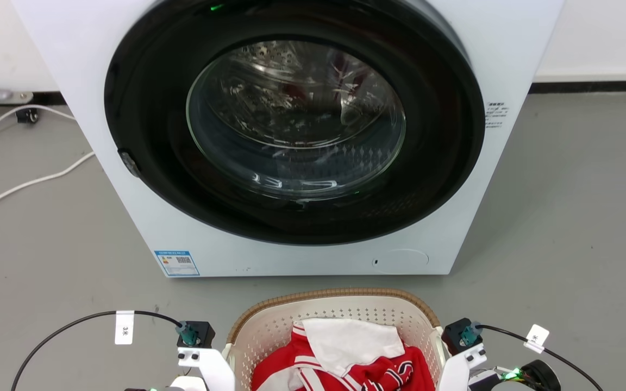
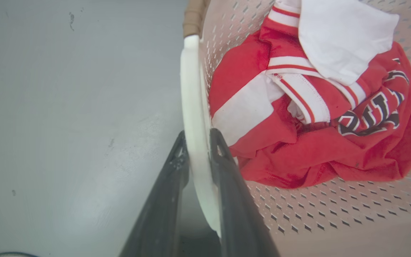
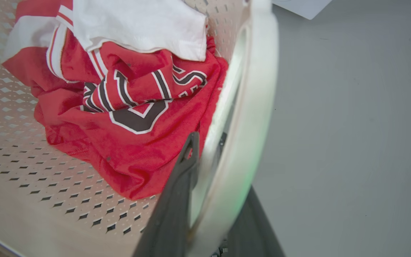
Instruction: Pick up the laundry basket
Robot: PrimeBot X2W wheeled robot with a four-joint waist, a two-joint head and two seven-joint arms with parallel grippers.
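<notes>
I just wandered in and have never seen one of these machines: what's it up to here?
A two-armed robot holds a laundry basket by both sides, in front of a washing machine with its door shut. Its left claw is closed on the white left handle, and its right claw on the right handle. Inside lie a red jersey and a white garment. Whether the basket has left the floor, I can't tell.
</notes>
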